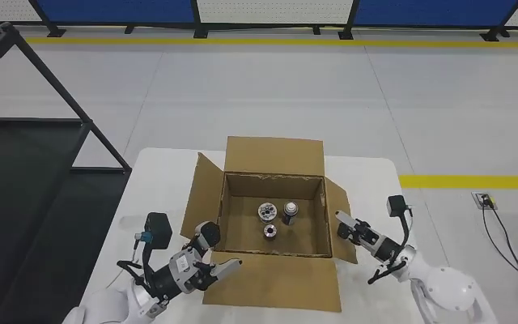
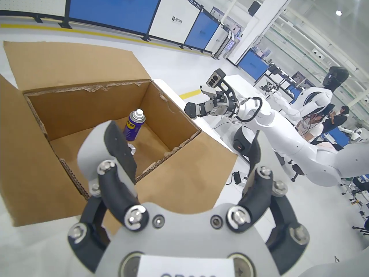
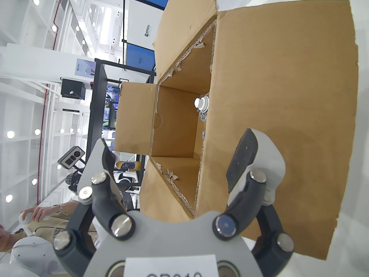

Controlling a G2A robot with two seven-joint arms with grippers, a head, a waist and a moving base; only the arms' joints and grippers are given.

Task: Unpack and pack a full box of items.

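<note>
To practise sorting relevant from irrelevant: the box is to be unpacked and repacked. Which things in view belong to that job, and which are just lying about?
Job: cardboard box, open on the white table; spray can standing inside; round metal part beside it; second round part.
Lying about: yellow floor line; black frame; floor socket; blue panels.

The top view looks steeply down from above the arms at the bench (image 1: 162,174) and the open box (image 1: 275,185), taking in both from some way off. Each wrist view sits close behind its own gripper, the left gripper (image 2: 184,145) and the right gripper (image 3: 175,145), facing the box from opposite sides. All three views share the box's inside.
</note>
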